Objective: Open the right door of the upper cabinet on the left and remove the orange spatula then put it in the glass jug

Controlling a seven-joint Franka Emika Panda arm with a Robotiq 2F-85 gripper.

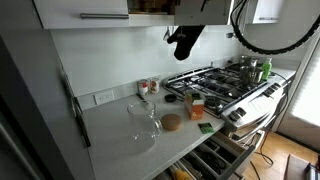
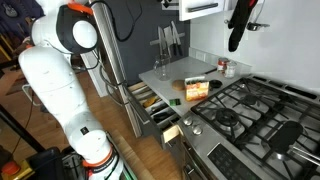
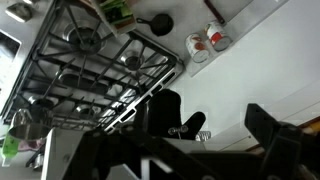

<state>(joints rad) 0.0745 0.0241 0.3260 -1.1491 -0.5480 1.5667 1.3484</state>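
Note:
The upper cabinet (image 1: 90, 10) runs along the top of an exterior view. One white door with a steel bar handle (image 1: 105, 15) is closed. To its right a brownish interior (image 1: 150, 5) shows, so the right door stands swung away; I cannot make out the panel itself. A black oven mitt hangs just below and right of that opening. My gripper is open and empty, and in the wrist view (image 3: 228, 120) its dark fingers stand wide apart over the counter. The glass jug (image 1: 143, 118) stands on the counter below. An orange utensil, likely the spatula, lies in the open drawer.
A gas stove (image 1: 225, 80) (image 3: 90, 70) fills the counter's right side, with a pot (image 1: 250, 68) on it. Two red-and-white cans (image 1: 148, 88) (image 3: 205, 43), a small box (image 1: 196, 103) and a round wooden piece (image 1: 171, 122) stand near the jug. A drawer (image 1: 215, 155) is pulled open below.

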